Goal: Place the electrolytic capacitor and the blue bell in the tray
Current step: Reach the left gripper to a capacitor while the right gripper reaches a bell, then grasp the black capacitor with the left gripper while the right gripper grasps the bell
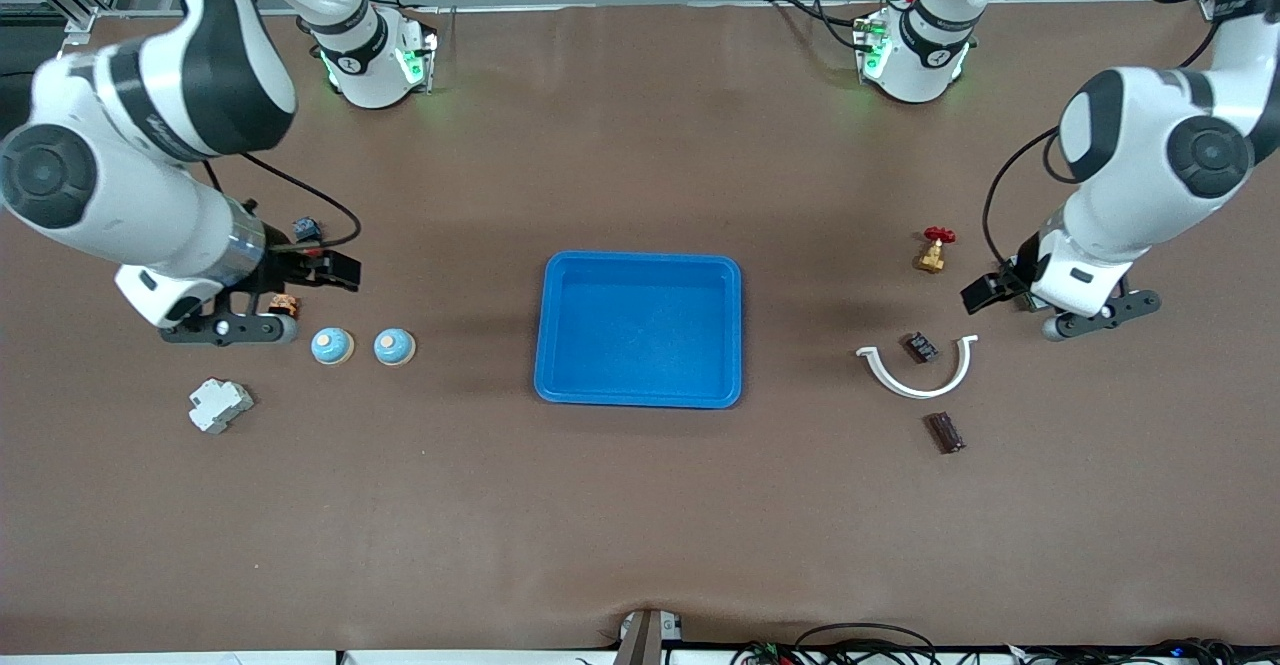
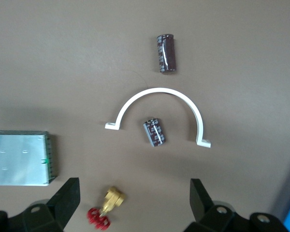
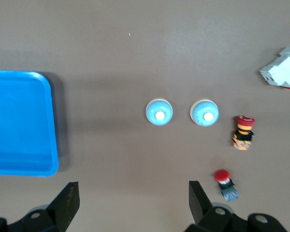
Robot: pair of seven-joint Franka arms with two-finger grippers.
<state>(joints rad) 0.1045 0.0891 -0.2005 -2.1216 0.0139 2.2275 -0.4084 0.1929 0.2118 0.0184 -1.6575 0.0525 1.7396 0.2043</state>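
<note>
The blue tray (image 1: pixel 640 329) is sitting empty at center frame. 2 blue bells (image 1: pixel 331 346) (image 1: pixel 395 347) are lying at mid-left, 2 capacitors (image 1: pixel 921 347) (image 1: pixel 945 432) at lower right. The left gripper (image 1: pixel 1040 307) and right gripper (image 1: pixel 285 290) are both hovering with fingers spread, gripping nothing.

We see a white curved clamp (image 1: pixel 917 373), brass valve (image 1: pixel 933 251), white breaker (image 1: pixel 220 405) and two red pushbuttons (image 3: pixel 243 132) on the brown table (image 1: pixel 640 525).

No legible text anywhere.

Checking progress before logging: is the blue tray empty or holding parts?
Empty: the blue tray shows only bare floor inside its rim.
</note>
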